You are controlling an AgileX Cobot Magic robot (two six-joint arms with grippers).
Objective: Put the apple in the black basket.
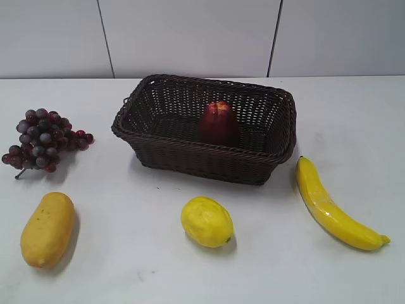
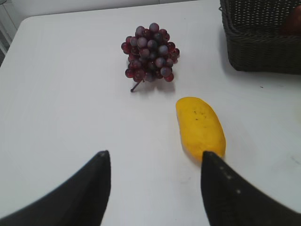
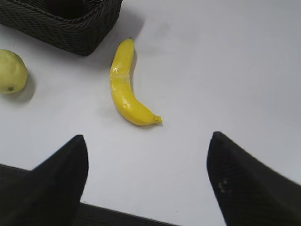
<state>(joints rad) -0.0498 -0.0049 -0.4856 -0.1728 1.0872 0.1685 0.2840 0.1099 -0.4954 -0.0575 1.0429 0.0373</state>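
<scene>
The dark red apple (image 1: 219, 123) sits inside the black basket (image 1: 190, 161), near its middle right, in the exterior view. A corner of the basket shows in the left wrist view (image 2: 263, 52), with a sliver of the apple (image 2: 292, 21) at the top right edge. The basket's corner also shows in the right wrist view (image 3: 70, 33). My left gripper (image 2: 154, 162) is open and empty above the table near the mango. My right gripper (image 3: 148, 141) is open and empty near the table's front edge. Neither gripper shows in the exterior view.
A grape bunch (image 1: 43, 139) lies left of the basket. A yellow mango (image 1: 47, 228) lies at the front left, a lemon (image 1: 207, 221) in front of the basket, and a banana (image 1: 334, 206) at the right. The table's front edge (image 3: 117, 217) is close under my right gripper.
</scene>
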